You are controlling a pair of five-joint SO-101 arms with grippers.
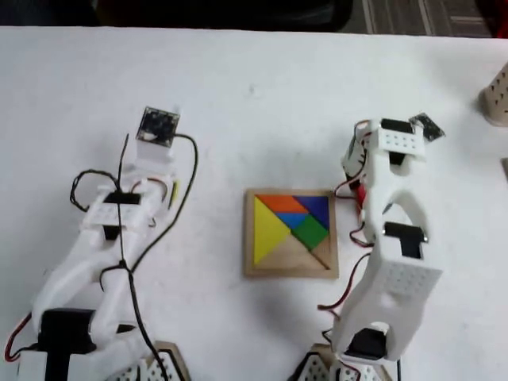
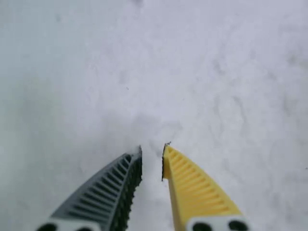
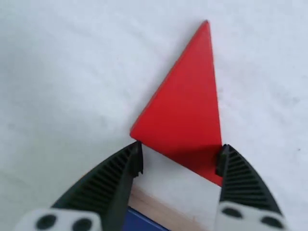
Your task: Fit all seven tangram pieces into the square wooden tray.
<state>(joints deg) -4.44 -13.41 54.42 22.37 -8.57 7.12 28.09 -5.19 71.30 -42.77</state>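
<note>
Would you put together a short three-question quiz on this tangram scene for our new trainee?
1. True or false: the red triangle already lies inside the wooden tray.
2. Which gripper has the red triangle between its open fingers? A) left B) right C) neither
3. Fill in: the large triangle on the tray's side farthest from the red triangle is coloured ____.
Key: 1 false, it lies on the table beside the tray; 2 B, the right gripper; 3 yellow.
</note>
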